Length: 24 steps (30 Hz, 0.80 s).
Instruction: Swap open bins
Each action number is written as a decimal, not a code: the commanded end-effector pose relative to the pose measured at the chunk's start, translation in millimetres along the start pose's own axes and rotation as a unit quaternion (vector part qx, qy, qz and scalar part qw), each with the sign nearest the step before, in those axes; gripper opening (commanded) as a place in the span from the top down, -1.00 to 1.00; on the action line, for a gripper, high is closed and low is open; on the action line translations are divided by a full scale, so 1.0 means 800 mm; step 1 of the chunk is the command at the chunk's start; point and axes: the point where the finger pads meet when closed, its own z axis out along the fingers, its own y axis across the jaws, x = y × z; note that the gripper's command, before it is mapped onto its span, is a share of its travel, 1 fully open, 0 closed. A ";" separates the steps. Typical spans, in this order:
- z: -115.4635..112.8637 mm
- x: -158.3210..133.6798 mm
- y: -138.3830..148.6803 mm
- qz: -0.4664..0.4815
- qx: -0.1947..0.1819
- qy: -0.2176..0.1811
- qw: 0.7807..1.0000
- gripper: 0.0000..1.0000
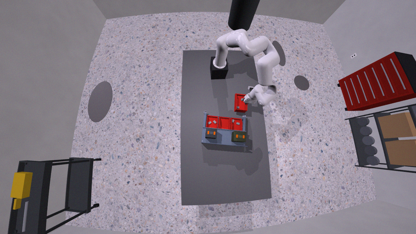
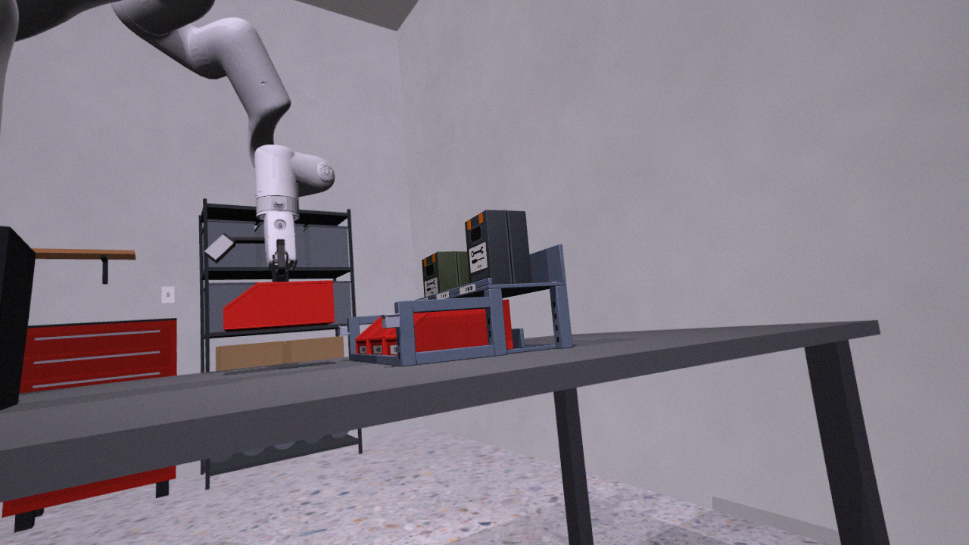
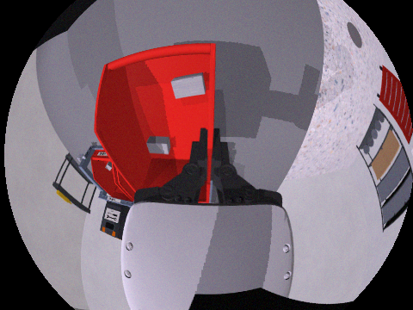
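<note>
My gripper is shut on the right side wall of a red open bin and holds it in the air above the table, in front of the shelf's right end. In the side view the bin hangs about level under the gripper, clear of the table top. The wrist view shows the fingers pinching the bin's wall, with two grey parts inside the bin. The blue-grey shelf holds three red bins: the left one and the right one hold parts, and the middle one looks empty.
A dark grey box and a green box stand on the shelf's upper board, over the bins' rear ends. The arm's black base stands at the table's far end. A red tool cabinet and a rack stand off the table.
</note>
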 end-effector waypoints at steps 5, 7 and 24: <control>0.024 -0.002 0.002 0.000 -0.001 -0.002 1.000 1.00; 0.031 -0.002 0.002 0.000 -0.001 -0.002 1.000 1.00; 0.075 -0.002 0.002 0.000 -0.001 -0.002 1.000 1.00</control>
